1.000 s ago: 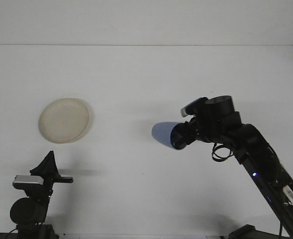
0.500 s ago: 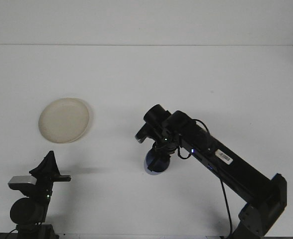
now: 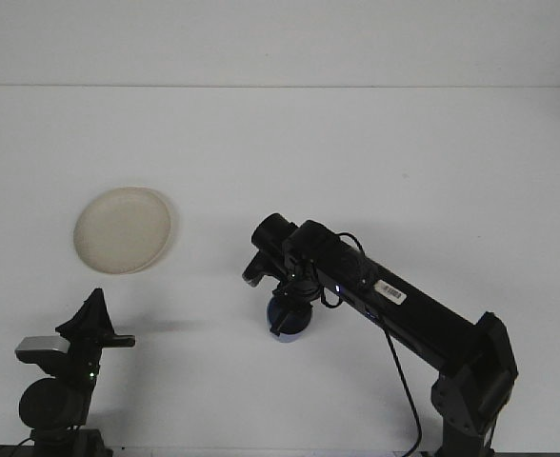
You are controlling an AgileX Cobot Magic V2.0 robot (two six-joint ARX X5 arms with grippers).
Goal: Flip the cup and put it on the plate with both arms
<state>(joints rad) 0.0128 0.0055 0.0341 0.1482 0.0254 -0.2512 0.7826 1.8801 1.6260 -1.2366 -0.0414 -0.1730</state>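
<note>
Near the middle of the white worktop [image 3: 375,143], the right hand [image 3: 287,307] grips the blue cup [image 3: 289,318], mostly hidden beneath it. The cream plate [image 3: 124,229] lies well apart to the left. The left hand [image 3: 94,324] hangs low with its fingers closed.

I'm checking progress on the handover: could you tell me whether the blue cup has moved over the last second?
Yes. The blue cup, gripped by the right gripper, has shifted down-frame and slightly leftward, nearer the plate, which stayed put.
</note>
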